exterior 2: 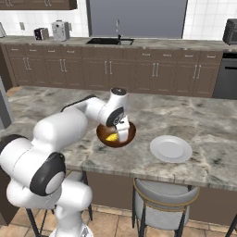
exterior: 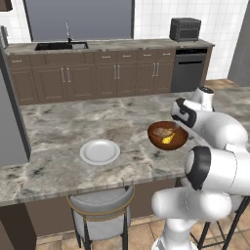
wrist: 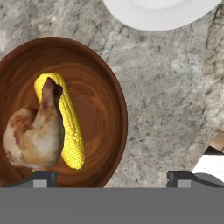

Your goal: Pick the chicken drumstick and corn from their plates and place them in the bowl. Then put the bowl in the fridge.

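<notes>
The reddish-brown bowl [exterior: 167, 135] [exterior 2: 115, 134] [wrist: 94, 87] sits on the marble island counter. Inside it the golden-brown chicken drumstick [wrist: 33, 135] leans on the yellow corn [wrist: 70, 127], which lies lengthwise. My gripper [wrist: 111, 177] [exterior 2: 121, 133] is open and hangs low over the bowl's edge. One fingertip [wrist: 41, 177] is over the bowl's inside and the other [wrist: 181, 177] is outside the rim. One white plate [exterior: 100, 152] [exterior 2: 171, 148] [wrist: 162, 11] lies bare beside the bowl. The grey fridge side [exterior: 10, 127] stands at the left edge.
A cushioned stool [exterior: 100, 207] [exterior 2: 164, 199] is tucked under the island's near edge. Across the aisle run brown cabinets with a sink [exterior: 61, 46], a dishwasher [exterior: 189, 68] and a toaster oven [exterior: 185, 29].
</notes>
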Robot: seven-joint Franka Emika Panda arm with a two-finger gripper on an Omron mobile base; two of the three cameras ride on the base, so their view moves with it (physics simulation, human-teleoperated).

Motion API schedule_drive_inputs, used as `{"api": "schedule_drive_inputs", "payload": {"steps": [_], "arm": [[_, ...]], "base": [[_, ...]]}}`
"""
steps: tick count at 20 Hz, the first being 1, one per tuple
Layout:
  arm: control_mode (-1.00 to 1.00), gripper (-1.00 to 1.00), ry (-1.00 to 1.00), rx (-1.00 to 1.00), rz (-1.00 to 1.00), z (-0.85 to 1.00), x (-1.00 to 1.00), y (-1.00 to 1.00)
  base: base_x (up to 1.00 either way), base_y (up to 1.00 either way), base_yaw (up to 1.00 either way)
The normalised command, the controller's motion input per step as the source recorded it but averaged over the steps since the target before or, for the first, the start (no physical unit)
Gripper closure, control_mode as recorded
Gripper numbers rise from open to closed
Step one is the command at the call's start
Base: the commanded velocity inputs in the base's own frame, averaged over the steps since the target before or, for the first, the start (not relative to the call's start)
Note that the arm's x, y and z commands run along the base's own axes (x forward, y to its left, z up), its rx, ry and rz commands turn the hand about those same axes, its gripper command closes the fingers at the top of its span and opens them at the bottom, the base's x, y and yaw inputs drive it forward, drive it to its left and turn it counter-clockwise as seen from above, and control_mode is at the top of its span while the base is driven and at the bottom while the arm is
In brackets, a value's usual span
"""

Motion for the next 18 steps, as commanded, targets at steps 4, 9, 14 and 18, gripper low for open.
{"api": "schedule_drive_inputs", "payload": {"steps": [4, 9, 14, 18], "arm": [[-1.00, -1.00, 0.00, -0.04, 0.00, -0.04, -0.27, 0.04], [-1.00, -1.00, 0.00, -0.01, 0.02, -0.15, -0.11, 0.05], [-1.00, -1.00, 0.00, 0.00, 0.04, -0.10, -0.01, 0.00], [-1.00, -1.00, 0.00, 0.00, 0.03, -0.17, 0.00, 0.00]], "base": [[0.00, 0.00, 0.00], [0.00, 0.00, 0.00], [0.00, 0.00, 0.00], [0.00, 0.00, 0.00]]}}
